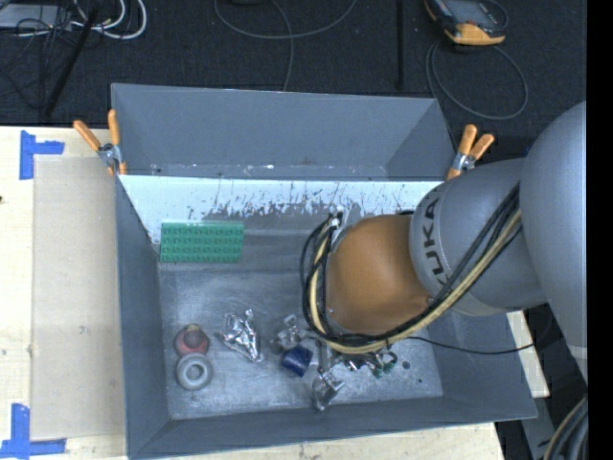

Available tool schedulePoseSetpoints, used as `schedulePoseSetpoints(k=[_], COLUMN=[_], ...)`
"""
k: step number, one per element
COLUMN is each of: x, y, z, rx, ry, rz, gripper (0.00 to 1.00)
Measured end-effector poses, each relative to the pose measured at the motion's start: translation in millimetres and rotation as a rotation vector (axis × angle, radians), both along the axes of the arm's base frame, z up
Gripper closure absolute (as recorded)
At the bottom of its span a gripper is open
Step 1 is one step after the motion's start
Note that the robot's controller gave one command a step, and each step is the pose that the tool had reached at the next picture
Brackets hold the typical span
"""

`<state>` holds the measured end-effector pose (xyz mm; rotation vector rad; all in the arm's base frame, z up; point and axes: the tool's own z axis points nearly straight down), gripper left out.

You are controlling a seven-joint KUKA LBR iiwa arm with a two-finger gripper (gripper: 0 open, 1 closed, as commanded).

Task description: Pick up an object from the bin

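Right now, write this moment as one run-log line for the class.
tool: low at front of bin | nearest: small blue piece, crumpled foil | hold: cannot tell

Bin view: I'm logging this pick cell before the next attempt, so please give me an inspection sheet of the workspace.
Surface: grey metal bin, floor scuffed, back wall streaked.
Job's things: small blue object and crumpled foil piece at front middle, nearest the hand.
Clutter: green studded plate at back left; reddish round thing and grey ring at front left.
Grippers: hand low over front middle, under the orange wrist cover; whether it holds anything cannot be told.
Cables: black and yellow cables looped round the wrist cover.
Surroundings: dark floor behind the bin, with an orange-and-black device.
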<state>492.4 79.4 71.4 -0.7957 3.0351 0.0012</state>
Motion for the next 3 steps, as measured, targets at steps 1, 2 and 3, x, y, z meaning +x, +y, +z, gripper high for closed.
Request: schedulePoseSetpoints(k=[1,2,3], x=[0.0,-9.7,-1.7], y=[-1.1,-3.3,2.2], z=[1.2,103.4,187.3], rx=[-0.002,-0.001,0.000], ry=[0.005,-0.002,-0.005], rz=[-0.005,0.150,0.108], gripper=[1.00,1.00,1.00])
